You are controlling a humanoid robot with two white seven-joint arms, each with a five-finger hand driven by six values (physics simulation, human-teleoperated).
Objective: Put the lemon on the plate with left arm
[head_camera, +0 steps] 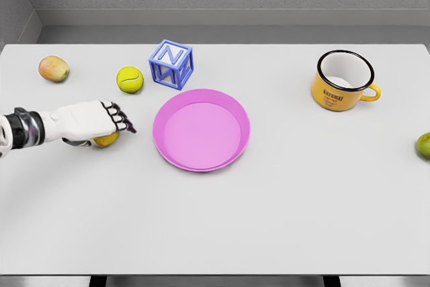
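the white five-finger left hand [101, 124] is lying over the small yellow lemon [106, 140], fingers curling around it, on the white tabletop [282, 199], just left of the round pink plate [201, 130], which is holding nothing.

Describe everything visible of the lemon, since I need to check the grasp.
Only a small yellow sliver of the lemon shows, peeking out beneath the left hand, which covers most of it from above. It looks smooth and rounded. It sits on the white table, left of the pink plate and apart from it. Whether the fingers actually close on it cannot be told.
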